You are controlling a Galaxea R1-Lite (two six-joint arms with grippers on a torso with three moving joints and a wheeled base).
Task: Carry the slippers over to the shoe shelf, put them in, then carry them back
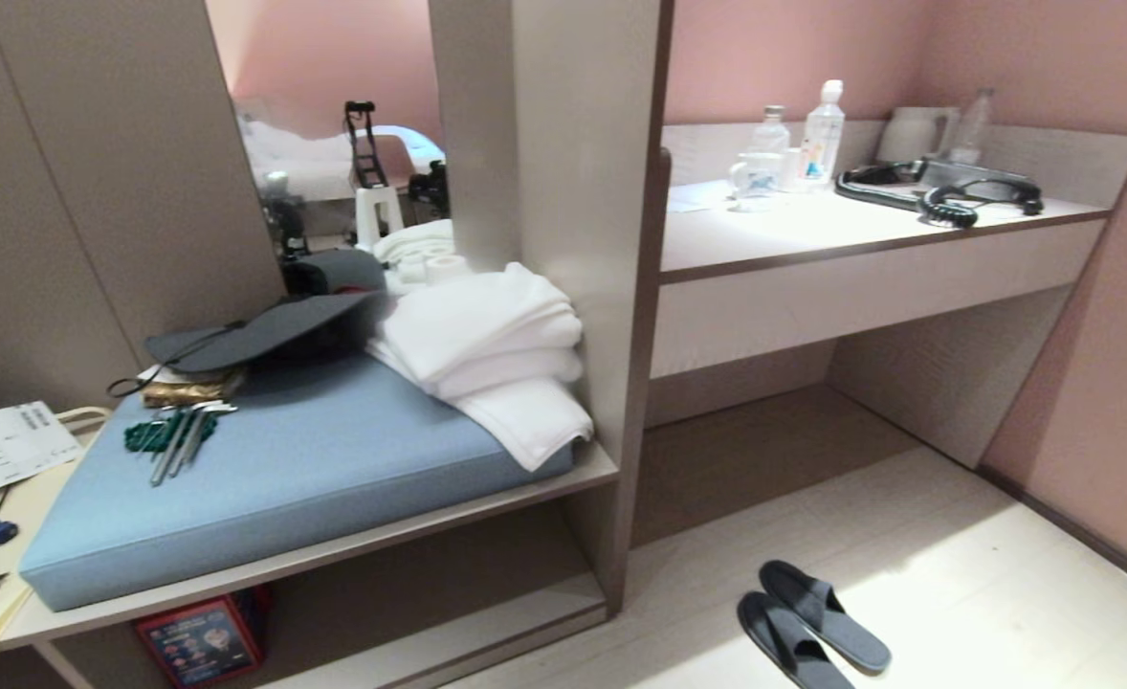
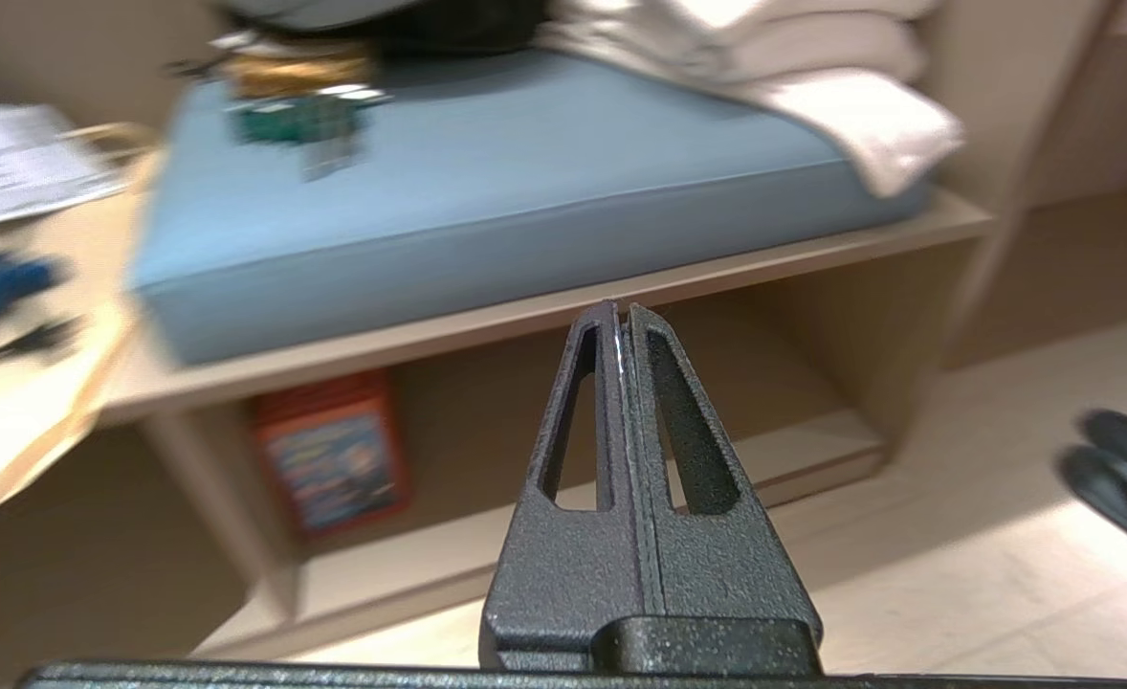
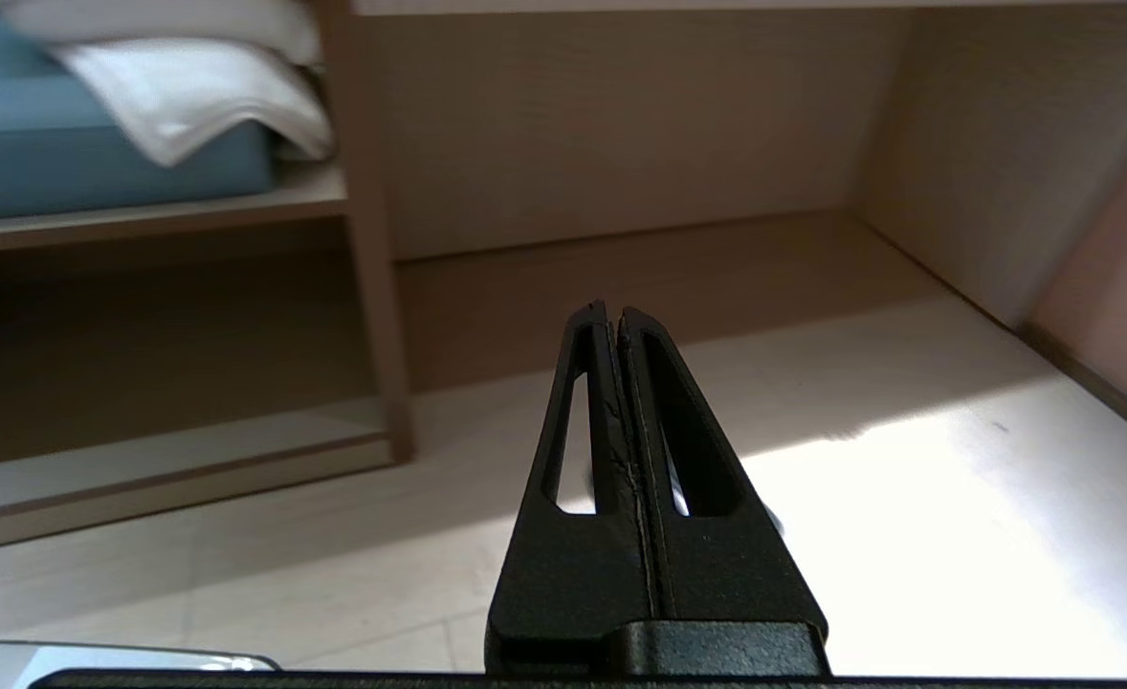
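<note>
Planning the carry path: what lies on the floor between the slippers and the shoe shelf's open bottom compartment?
Nothing: in the head view only bare pale floor separates the slippers from the shoe shelf.

The left gripper [image 2: 621,316] is hanging with its two black fingers [image 2: 583,421] pressed together, pointing at the front edge of the shoe shelf [image 2: 544,321]. A blue cushion [image 2: 487,191] is lying on top, white towels [image 2: 841,105] draping over its far corner. A red box [image 2: 334,459] is standing inside the compartment. The slippers [image 2: 1123,469] are lying on the pale floor [image 2: 956,565], beside the shelf's end.
</note>
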